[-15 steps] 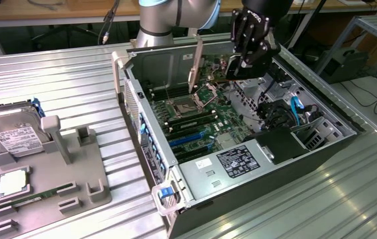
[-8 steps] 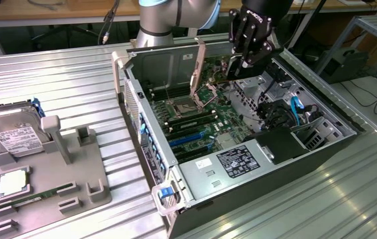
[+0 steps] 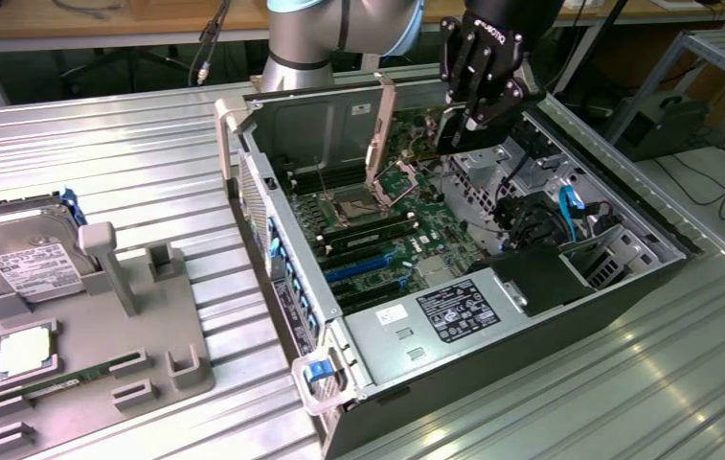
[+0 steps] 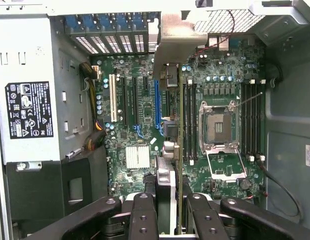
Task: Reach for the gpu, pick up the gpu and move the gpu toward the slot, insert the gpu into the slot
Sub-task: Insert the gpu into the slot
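My gripper (image 3: 473, 115) hangs over the open computer case (image 3: 273, 182), shut on the gpu (image 3: 461, 137), a dark card held on edge above the green motherboard (image 3: 433, 230). In the wrist view the fingers (image 4: 144, 215) clamp the gpu (image 4: 171, 147), which I see edge-on as a thin line, its silver bracket end pointing toward the case's rear grille. The slot (image 4: 156, 107), a long blue strip, lies on the board just beside the card's line and a gap below it. In the exterior view the slot (image 3: 365, 263) sits lower on the board than the card.
The silver processor socket (image 4: 218, 125) and black memory sockets (image 4: 190, 120) flank the card. A grey power supply with a label (image 3: 458, 311) fills the case's near end, blue cables (image 3: 567, 216) at the exterior view's right. A grey fixture (image 3: 94, 355) holds a hard drive (image 3: 24, 254).
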Controlling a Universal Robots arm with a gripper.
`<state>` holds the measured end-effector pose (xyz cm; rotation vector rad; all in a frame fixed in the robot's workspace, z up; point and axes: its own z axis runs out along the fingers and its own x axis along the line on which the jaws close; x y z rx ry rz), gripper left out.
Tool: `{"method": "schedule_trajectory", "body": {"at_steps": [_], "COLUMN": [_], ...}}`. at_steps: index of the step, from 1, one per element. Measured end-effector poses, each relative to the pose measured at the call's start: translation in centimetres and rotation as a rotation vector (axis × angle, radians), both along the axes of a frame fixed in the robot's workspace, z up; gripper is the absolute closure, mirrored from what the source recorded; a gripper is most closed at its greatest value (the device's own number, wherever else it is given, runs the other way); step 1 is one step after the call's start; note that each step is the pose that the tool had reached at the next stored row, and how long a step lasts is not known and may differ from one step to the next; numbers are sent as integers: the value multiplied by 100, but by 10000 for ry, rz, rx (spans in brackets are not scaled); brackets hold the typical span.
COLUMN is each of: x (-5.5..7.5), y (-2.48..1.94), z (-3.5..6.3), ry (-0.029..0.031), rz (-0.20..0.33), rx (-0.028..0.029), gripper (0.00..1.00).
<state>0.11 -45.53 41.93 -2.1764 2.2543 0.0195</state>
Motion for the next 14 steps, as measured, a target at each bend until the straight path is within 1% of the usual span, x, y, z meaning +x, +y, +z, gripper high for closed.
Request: {"method": "schedule_trajectory", "body": {"at_steps": [3,5,14], "x": [0,-7,-2], "y": [0,11,16], "z": [0,-1,-7], "ry": [1,-2,-3], "rz": [0,2,-1], "rx": [1,-6,-10], "gripper": [72,72,72]}}
